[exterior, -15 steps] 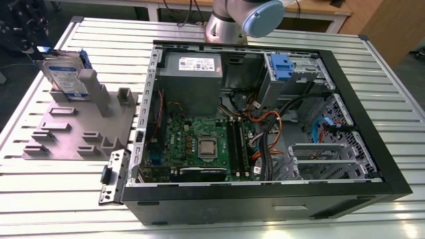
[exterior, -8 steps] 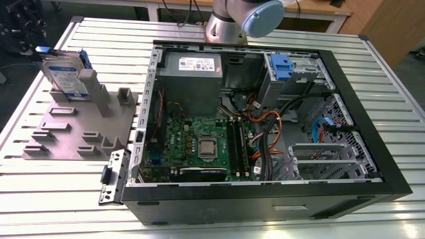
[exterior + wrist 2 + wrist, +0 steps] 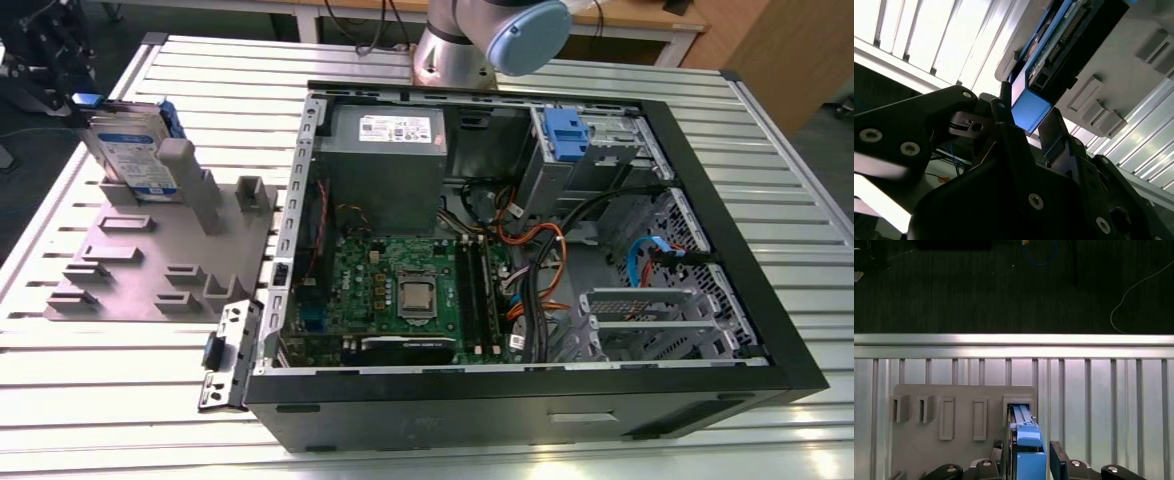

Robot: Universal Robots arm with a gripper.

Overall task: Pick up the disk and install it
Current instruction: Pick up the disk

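The disk (image 3: 134, 155) stands upright on edge in a slot of the grey holder plate (image 3: 127, 265) at the exterior view's left, its white-and-blue label facing out. My gripper (image 3: 80, 100) is at its top end. In the first wrist view the blue bracket of the disk (image 3: 1029, 457) sits between my two black fingers (image 3: 1058, 460), which close in on its two sides. In the second wrist view the blue end of the disk (image 3: 1030, 111) is between the fingers (image 3: 1054, 130). The disk's lower part stays in the slot.
An open black computer case (image 3: 534, 390) lies on the slatted metal table (image 3: 120, 400), with a motherboard (image 3: 400, 290), a grey power supply (image 3: 387, 150) and a drive bay with a blue latch (image 3: 566, 135). The arm's base (image 3: 461, 45) stands behind the case.
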